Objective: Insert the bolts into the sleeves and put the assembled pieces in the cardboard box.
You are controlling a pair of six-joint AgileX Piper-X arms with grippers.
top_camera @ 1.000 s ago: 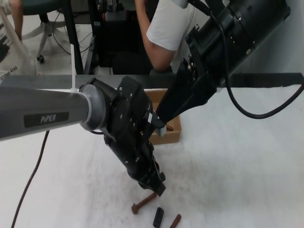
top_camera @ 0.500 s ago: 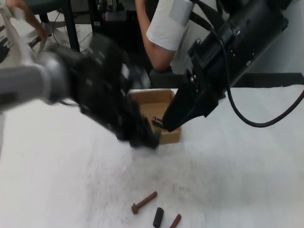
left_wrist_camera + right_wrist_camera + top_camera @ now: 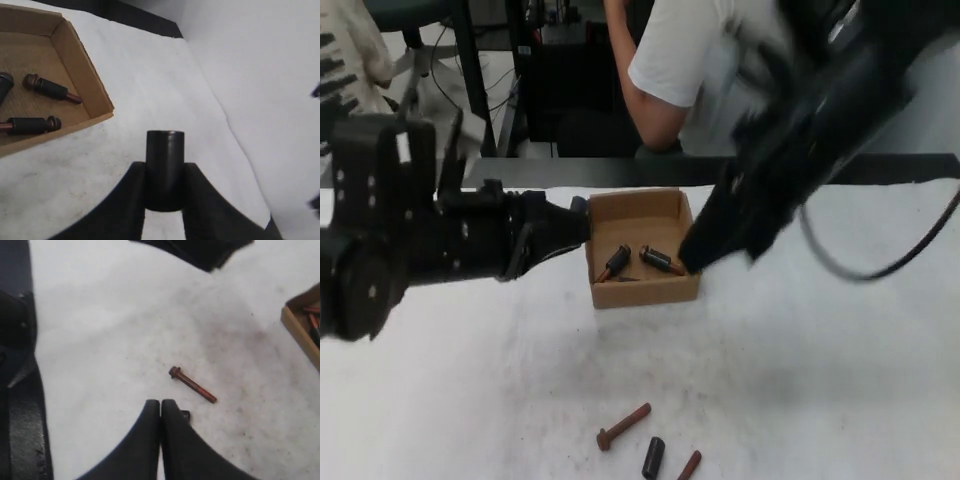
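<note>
White bench (image 3: pixel 820 380), dusty cover, with the cardboard box (image 3: pixel 642 290) at its far middle. Left gripper (image 3: pixel 165 169) pinches a sleeve (image 3: pixel 165 160) near the box's corner. The sleeve is a short, matt black tube, gripped at its lower part with its far end clear of the fingers. Right gripper (image 3: pixel 161 412) is pressed together on nothing, above a loose bolt (image 3: pixel 192 385) that is rusty red-brown, flanged at the head and lying flat.

Risks:
- The sleeve has smooth sides, so it may tilt or slip when the bolt pushes in.
- The flat bolt may roll or skid off the fingertips.
- Both arms sit close over the box, so a clash is likely.

Three assembled pieces (image 3: pixel 51 89) lie in the box. Another sleeve (image 3: pixel 652 457) and a second bolt (image 3: pixel 689 465) lie at the near edge.
</note>
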